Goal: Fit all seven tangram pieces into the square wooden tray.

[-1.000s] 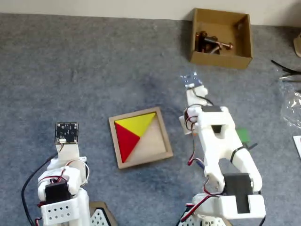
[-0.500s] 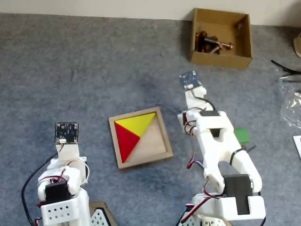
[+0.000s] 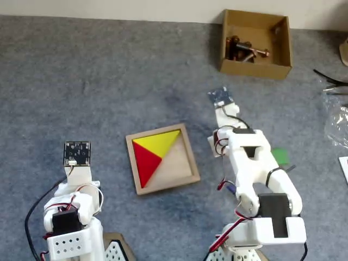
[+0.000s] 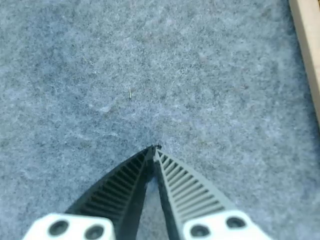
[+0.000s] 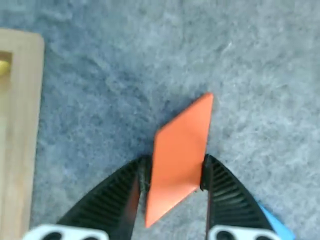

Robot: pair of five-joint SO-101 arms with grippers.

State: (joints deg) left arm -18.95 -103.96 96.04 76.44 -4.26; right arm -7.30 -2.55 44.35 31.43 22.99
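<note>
As the right hand (image 5: 175, 167) hangs over the carpet (image 5: 100, 75), the orange parallelogram (image 5: 184, 135) sits clamped between its fingers (image 5: 222, 195).

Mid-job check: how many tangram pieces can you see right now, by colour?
Yellow triangle piece, in the square wooden tray: 1
Red triangle piece, in the tray: 1
Orange parallelogram piece, held in the right hand: 1
Green piece, on the carpet: 1
Blue piece, edge only visible: 1
Total: 5

yellow triangle (image 3: 159, 142) | red triangle (image 3: 144, 162) | orange parallelogram (image 5: 179, 160) | pale wooden tray (image 3: 176, 163) | blue-grey carpet (image 3: 81, 81)
</note>
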